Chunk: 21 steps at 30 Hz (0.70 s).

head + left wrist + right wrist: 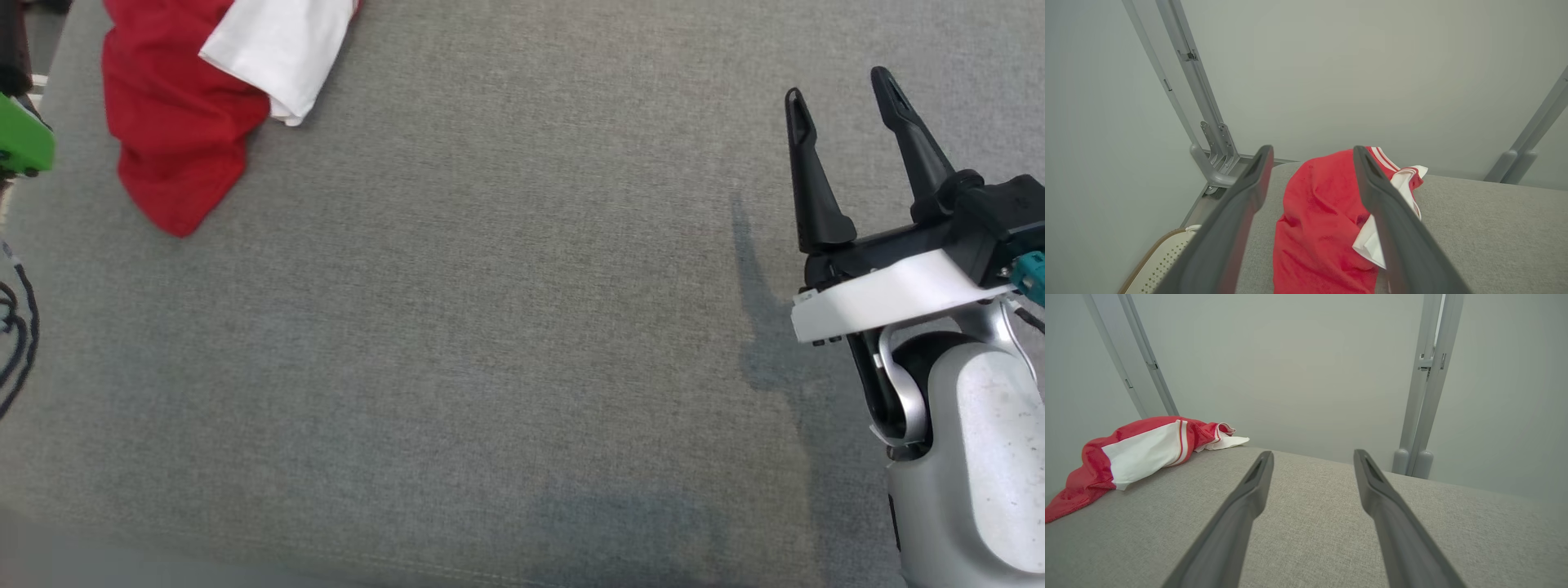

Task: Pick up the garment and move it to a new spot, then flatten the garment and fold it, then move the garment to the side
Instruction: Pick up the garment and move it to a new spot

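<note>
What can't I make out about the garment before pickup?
- Head view: the garment runs off the top edge; its far part is unseen.
- Left wrist view: a left gripper finger covers part of its white panel; the bottom edge cuts its near end.
- Head view: green object, cut by the left edge, unidentifiable.

Garment — red cloth, nappy, matt; white panel smoother. Work surface — grey woven fabric, matt. Right gripper: dark matt plastic. Frame posts: painted metal.
</note>
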{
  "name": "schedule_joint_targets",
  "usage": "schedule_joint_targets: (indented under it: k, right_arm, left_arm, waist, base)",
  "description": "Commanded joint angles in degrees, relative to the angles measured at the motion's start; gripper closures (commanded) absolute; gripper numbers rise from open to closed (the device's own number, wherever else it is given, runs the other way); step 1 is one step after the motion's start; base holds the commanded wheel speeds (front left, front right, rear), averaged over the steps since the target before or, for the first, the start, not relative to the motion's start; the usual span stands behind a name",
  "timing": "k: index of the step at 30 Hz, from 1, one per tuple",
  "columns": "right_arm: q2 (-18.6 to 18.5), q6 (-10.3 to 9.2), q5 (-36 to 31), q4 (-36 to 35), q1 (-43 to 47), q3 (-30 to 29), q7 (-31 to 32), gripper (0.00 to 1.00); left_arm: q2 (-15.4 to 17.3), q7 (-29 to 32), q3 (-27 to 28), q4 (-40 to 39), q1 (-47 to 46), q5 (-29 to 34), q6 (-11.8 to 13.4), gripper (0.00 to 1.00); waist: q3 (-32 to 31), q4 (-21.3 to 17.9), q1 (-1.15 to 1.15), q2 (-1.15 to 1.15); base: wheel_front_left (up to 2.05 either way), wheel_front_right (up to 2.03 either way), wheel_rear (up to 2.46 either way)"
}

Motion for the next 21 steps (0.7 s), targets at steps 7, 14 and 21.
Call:
schedule_joint_targets:
  k: [7, 14, 21]
  right_arm:
    - [-0.5, -0.01, -0.7, -2.0, -0.7, -0.7, 0.5, 0.00]
    - [-0.9, -0.01, -1.3, -3.6, 0.0, -2.1, 0.8, 0.00]
    - [-1.4, -0.01, -1.8, -5.0, 0.6, -2.9, 1.3, 0.00]
  left_arm:
    - [2.9, 5.1, -3.4, 7.7, -7.3, 1.3, -2.7, 0.00]
    - [3.6, 9.3, -6.7, 13.0, -11.0, 0.1, -4.1, 0.00]
    - [4.1, 9.8, -8.5, 17.3, -12.7, -0.5, -4.5, 0.00]
  waist:
    - [9.5, -7.8, -0.02, 0.00]
    - [12.5, -9.4, -0.02, 0.00]
    - [14.5, -10.2, -0.02, 0.00]
  base:
    - [0.00, 0.00, 0.00]
    - [0.00, 0.00, 0.00]
    - [0.00, 0.00, 0.00]
